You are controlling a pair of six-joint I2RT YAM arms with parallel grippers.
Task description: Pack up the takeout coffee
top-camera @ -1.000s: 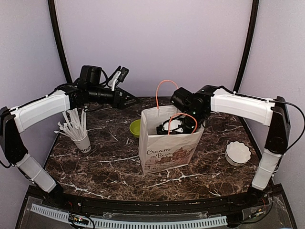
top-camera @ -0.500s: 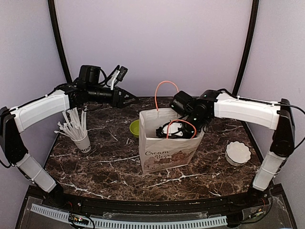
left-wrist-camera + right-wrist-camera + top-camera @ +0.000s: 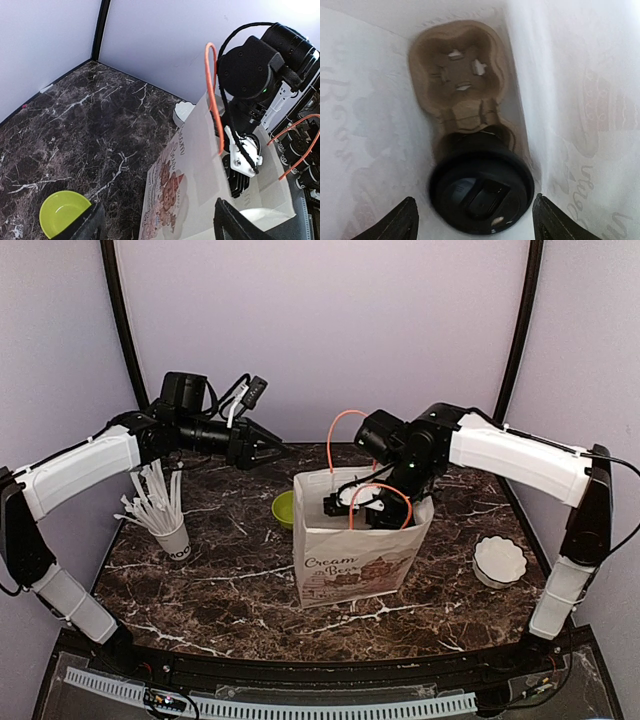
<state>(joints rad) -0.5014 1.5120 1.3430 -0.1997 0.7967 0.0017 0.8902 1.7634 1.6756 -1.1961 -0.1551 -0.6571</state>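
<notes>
Paper bag (image 3: pixel 350 560) mid-bench, walls crowding my right gripper (image 3: pixel 474 210), jaws spread above the black-lidded takeout coffee (image 3: pixel 481 192) in its cardboard carrier (image 3: pixel 457 70) inside, lime bowl (image 3: pixel 284 508) behind bag, my left gripper (image 3: pixel 265 447) spread empty near back edge.

Your right gripper (image 3: pixel 348 502) is coming up now, from deep inside the paper bag (image 3: pixel 350 560) to just under its mouth. After drifting toward the bag's right wall, it slides back toward the left one. Its jaws spread wider as it rises, and the forearm lifts above the bag. Your left gripper (image 3: pixel 265 448) eases slightly higher and farther from the bag's left side.
</notes>
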